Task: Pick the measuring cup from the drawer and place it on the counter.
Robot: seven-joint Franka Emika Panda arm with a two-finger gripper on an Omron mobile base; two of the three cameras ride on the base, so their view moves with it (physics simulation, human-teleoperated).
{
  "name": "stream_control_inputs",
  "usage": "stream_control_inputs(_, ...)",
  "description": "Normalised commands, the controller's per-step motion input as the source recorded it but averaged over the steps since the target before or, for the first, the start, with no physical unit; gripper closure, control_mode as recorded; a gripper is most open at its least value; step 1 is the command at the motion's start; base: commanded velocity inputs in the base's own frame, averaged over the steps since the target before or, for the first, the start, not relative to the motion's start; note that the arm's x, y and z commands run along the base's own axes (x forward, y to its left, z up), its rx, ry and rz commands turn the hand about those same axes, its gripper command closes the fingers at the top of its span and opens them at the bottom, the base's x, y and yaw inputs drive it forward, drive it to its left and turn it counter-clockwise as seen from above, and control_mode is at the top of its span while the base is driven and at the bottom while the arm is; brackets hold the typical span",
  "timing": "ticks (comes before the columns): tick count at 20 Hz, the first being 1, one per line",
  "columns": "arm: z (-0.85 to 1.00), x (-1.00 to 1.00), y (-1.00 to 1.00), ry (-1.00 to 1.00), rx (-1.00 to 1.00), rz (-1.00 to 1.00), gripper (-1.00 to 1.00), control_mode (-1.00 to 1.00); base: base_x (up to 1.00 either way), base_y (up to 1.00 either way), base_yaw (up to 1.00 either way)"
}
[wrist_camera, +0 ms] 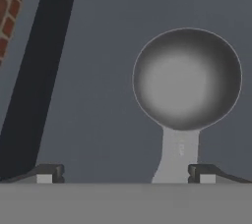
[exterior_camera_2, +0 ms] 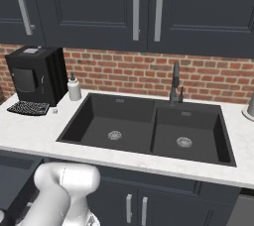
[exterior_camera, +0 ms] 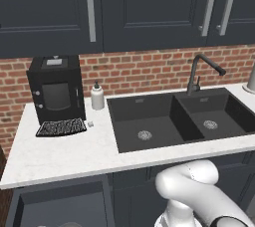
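Looking straight down into the drawer (wrist_camera: 98,95) from my hand (wrist_camera: 125,174).

Item: measuring cup (wrist_camera: 187,78). Light grey, round bowl, mouth facing me, lying on the drawer floor. In the hand view the bowl sits toward 1 o'clock from the midpoint of my fingertips; its flat handle runs from the bowl down toward 6 o'clock and passes just inside my right-side tip.

Long axis: handle to bowl, 6 to 12 o'clock in the hand view, roughly square to the line between my two tips. I judge that favourable: the tips would close across the handle's width.

Offset: the handle lies right of centre between the tips, so I judge a small shift toward 3 o'clock is called for before descending.

Item: hand. Fingers spread wide, released, gripping nothing; one tip at lower left, one at lower right. Whether the tips are already level with the handle I cannot tell.

Item: drawer. Dark, pulled out; in the left base view (exterior_camera: 60,203) it shows below the table edge at 7 o'clock. Its dark wall runs along the left of the hand view, well apart from the cup.

Item: table (exterior_camera: 64,151). White slab, bare stretch directly above the drawer, left of the sink (exterior_camera: 164,121). I judge it the nearest set-down spot.
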Motion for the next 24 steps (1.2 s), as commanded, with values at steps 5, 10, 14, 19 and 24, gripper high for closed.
stream_control_inputs(5, 0.00, -0.10, -0.50, 0.15, 0.18, 0.00, -1.00, -1.00, 0.00, 0.00, 0.00)
stream_control_inputs(10, 0.00, 0.16, -0.71, 0.13, 0.21, 0.00, -1.00, -1.00, 0.00, 0.00, 0.00)
stream_control_inputs(14, -0.14, 0.32, -0.63, 0.03, 0.13, 0.00, -1.00, -1.00, 0.00, 0.00, 0.00)
stream_control_inputs(19, -0.12, 0.38, -0.03, 0.00, 0.01, 0.00, -1.00, -1.00, 0.00, 0.00, 0.00)
stream_control_inputs(24, -0.03, 0.31, 0.48, 0.03, -0.04, -0.02, -1.00, -1.00, 0.00, 0.00, 0.00)
